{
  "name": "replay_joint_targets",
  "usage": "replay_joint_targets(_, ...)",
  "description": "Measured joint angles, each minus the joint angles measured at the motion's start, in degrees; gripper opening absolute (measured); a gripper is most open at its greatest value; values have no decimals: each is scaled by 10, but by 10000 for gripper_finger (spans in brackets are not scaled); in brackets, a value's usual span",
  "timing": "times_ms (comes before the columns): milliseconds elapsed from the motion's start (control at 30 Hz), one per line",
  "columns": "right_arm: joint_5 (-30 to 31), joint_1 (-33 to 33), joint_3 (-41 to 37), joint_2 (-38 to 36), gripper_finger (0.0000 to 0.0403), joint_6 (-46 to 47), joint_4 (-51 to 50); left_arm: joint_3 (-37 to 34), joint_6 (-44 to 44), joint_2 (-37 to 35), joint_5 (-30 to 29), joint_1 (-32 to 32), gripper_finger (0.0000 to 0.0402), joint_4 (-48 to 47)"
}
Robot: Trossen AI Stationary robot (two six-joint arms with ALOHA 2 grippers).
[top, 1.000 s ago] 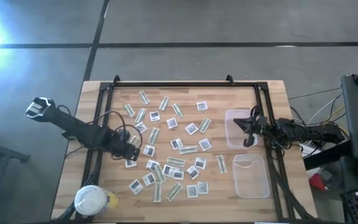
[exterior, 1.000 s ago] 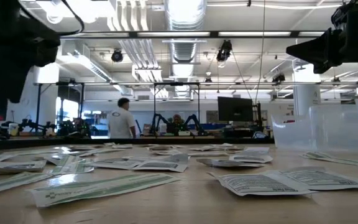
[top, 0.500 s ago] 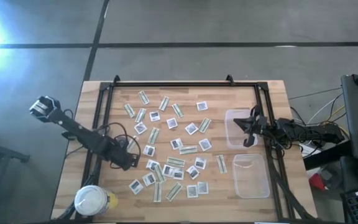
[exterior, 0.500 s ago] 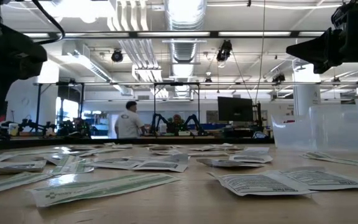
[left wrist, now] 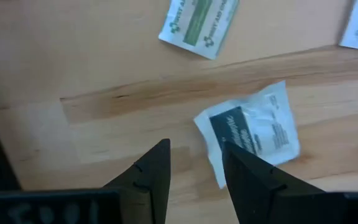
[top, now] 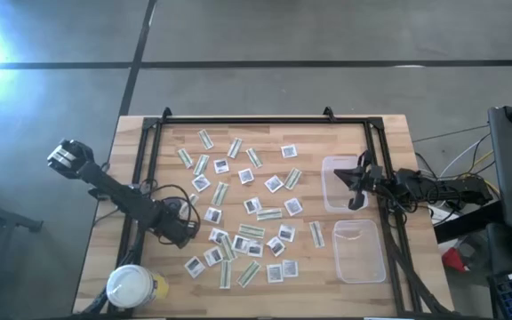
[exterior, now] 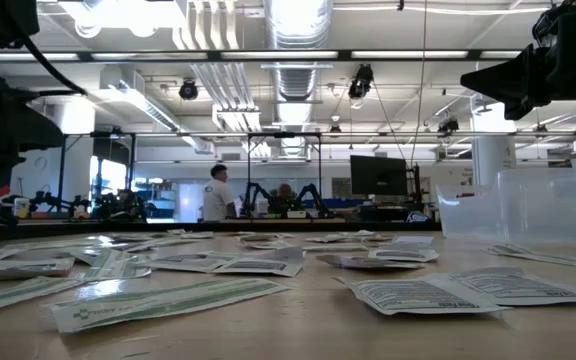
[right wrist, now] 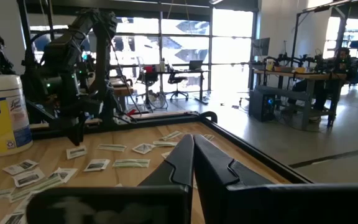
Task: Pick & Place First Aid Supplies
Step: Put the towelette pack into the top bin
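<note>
**A:** Left gripper [left wrist: 194, 168] status at that frame?

**B:** Jaws apart, nothing between them. It sat low over the table's [top: 376, 133] left-front area. One square white packet [left wrist: 250, 127] lay just off the finger tips, slightly to one side of the gap, not centred in it. Packet sat skewed to the finger line, one corner pointing back at the fingers. In the high view that spot was the left edge of the scatter, and I couldn't tell there whether the fingers touched anything.

**A:** Anything else close by?

**B:** A green-and-white strip [left wrist: 199, 26] further out past the packet, long axis running diagonally. Rest of the first aid supplies [top: 247, 213] were spread over the middle of the table.

**A:** Right arm?

**B:** Right gripper [top: 357, 185] fully closed, holding nothing, parked over the far tub [top: 334, 166] on the right side. Well apart from the scatter. The left arm was clearly nearer the target.

**A:** Containers?

**B:** Two clear tubs. The far one looked empty. The near tub [top: 359, 251] looked to have one pale piece by its far wall, hard to confirm. White-lidded round jar [top: 131, 286] at the front-left corner, lid on.

**A:** Next move?

**B:** My read: shift sideways to centre the gap on the packet, then drop and pinch.
</note>
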Motion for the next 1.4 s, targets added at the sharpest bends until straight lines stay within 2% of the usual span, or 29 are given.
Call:
replay_joint_targets(467, 0, 0, 0, 0, 8, 1, 0, -56, -13, -17, -1, 0, 138, 70)
replay_joint_targets(800, 0, 0, 0, 0, 8, 1, 0, -60, -1, -17, -15, 0, 134, 88)
replay_joint_targets(1400, 0, 0, 0, 0, 8, 1, 0, -57, 25, -16, -39, 0, 39, 99)
